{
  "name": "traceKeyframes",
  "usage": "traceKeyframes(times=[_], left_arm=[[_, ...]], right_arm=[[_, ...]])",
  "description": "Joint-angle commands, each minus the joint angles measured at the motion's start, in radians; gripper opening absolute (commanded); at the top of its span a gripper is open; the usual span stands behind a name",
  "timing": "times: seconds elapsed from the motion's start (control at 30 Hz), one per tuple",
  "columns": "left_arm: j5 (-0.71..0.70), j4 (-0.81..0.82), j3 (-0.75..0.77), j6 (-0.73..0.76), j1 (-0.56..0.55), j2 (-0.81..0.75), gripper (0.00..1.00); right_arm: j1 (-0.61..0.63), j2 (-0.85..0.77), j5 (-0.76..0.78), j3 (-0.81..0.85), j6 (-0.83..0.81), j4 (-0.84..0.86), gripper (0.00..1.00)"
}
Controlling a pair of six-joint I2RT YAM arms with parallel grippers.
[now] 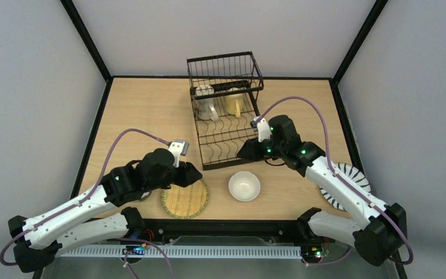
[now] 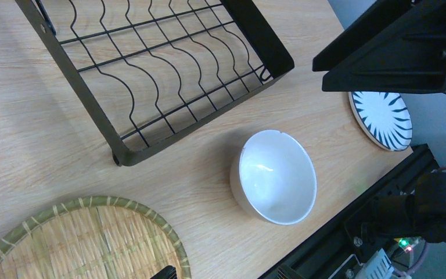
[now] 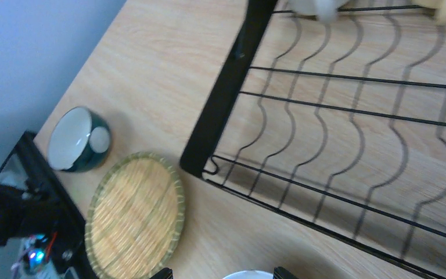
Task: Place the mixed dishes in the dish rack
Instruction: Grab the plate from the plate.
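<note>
Collision risk: left gripper (image 1: 194,174) and right gripper (image 1: 242,154), both spread wide and empty, flanked the white bowl (image 1: 244,186); simultaneous reaches could have clashed there.

Bright, soft shadows; right wrist view blurred.

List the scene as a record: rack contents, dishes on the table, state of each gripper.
rack: black wire dish rack, far middle of the table
in rack: pale mug and whitish mug, at the back of the lower tray
on table: white bowl, bamboo plate, striped plate, dark-sided bowl
left gripper: open, empty, by the bamboo plate's far edge
right gripper: open, empty, near the rack's front edge
</note>
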Motion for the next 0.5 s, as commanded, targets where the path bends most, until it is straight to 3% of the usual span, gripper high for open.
traceKeyframes(times=[0.0,0.23,0.47], left_arm=[[0.04,-0.045,0.019,-0.024,-0.004,-0.016,0.99],[0.066,-0.067,0.017,-0.077,-0.004,-0.042,0.99],[0.054,-0.093,0.008,-0.082,-0.002,-0.077,0.99]], right_arm=[[0.013,0.055,-0.155,0.044,-0.059,0.013,0.98],[0.053,0.203,-0.314,0.068,-0.113,-0.001,0.97],[0.143,0.325,-0.339,0.098,-0.124,0.021,0.97]])
